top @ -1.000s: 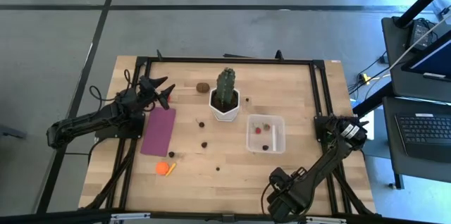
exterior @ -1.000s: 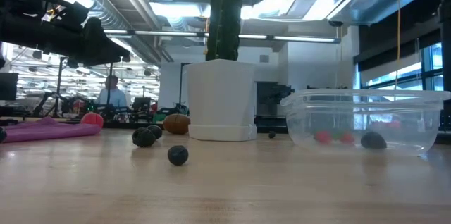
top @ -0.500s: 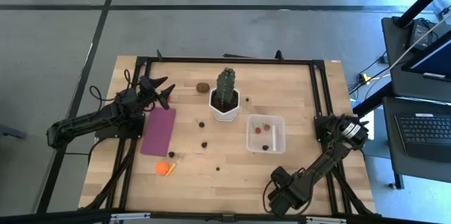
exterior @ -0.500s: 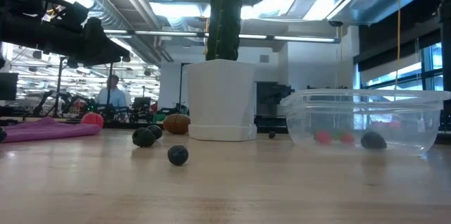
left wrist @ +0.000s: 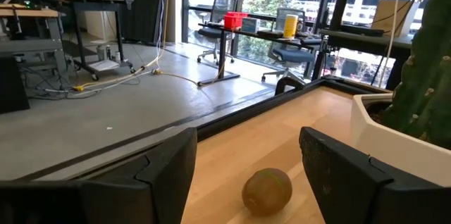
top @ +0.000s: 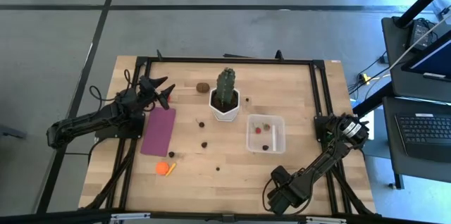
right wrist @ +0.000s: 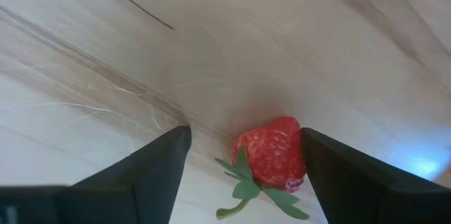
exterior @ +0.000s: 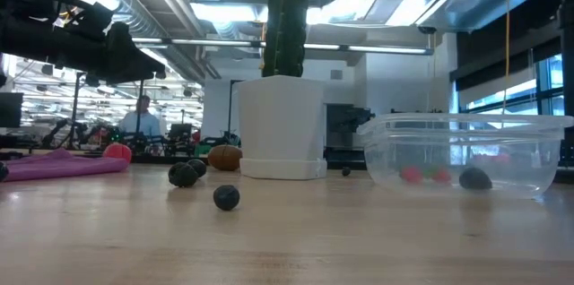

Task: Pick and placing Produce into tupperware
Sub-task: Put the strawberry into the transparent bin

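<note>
Right claw (right wrist: 243, 164) hovering over a strawberry (right wrist: 271, 155) — fingers spread, nothing gripped.
It's at the desk's (top: 232, 175) 5 o'clock edge; the tupperware (top: 266, 134) sits at 3 o'clock with a few pieces inside. Left claw (top: 163, 91) waits open at 10 o'clock — kiwi (left wrist: 267, 189) ahead.

Bright ceiling light, window glare; close wrist view is soft.
</note>
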Tool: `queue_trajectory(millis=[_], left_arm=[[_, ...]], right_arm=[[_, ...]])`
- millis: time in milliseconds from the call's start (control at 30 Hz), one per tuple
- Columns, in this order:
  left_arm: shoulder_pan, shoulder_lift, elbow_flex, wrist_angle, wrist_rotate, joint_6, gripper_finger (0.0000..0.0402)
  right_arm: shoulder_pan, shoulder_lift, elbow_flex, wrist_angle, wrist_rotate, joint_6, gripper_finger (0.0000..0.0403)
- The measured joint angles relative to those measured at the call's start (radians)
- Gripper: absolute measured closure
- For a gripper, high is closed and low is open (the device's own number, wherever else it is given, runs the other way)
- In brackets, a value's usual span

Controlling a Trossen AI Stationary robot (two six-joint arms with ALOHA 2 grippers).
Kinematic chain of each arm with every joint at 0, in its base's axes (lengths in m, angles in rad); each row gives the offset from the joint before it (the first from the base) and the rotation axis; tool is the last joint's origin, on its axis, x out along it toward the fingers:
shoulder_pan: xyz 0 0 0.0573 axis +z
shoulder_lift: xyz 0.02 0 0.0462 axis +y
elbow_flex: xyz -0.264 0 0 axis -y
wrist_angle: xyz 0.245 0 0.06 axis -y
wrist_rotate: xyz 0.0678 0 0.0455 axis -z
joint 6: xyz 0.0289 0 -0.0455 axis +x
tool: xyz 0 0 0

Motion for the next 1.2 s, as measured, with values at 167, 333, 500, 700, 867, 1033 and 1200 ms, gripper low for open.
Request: queue_trajectory(millis=[167, 333, 500, 700, 867, 1033, 1200], left_arm=[[0.0, 0.0, 0.0, 0.0, 0.0, 0.0, 0.0157], [0.0, 0.0, 0.0, 0.0, 0.0, 0.0, 0.0157], [0.0, 0.0, 0.0, 0.0, 0.0, 0.0, 0.0157], [0.0, 0.0, 0.0, 0.0, 0.0, 0.0, 0.0157], [0.0, 0.0, 0.0, 0.0, 0.0, 0.0, 0.0157], [0.0, 0.0, 0.0, 0.0, 0.0, 0.0, 0.0157], [0.0, 0.0, 0.0, 0.0, 0.0, 0.0, 0.0157]], right_arm=[[0.0, 0.001, 0.0, 0.012, -0.01, 0.003, 0.0163], [0.0, 0.003, -0.001, 0.022, -0.022, 0.002, 0.0217], [0.0, 0.003, -0.001, 0.034, -0.033, 0.002, 0.0264], [0.0, 0.003, 0.002, 0.031, -0.034, 0.002, 0.0275], [0.002, 0.013, 0.073, -0.071, 0.023, -0.006, 0.0275], [-0.024, 0.01, 0.199, -0.261, 0.099, -0.03, 0.0275], [-0.08, -0.012, 0.323, -0.399, 0.237, -0.114, 0.0275]])
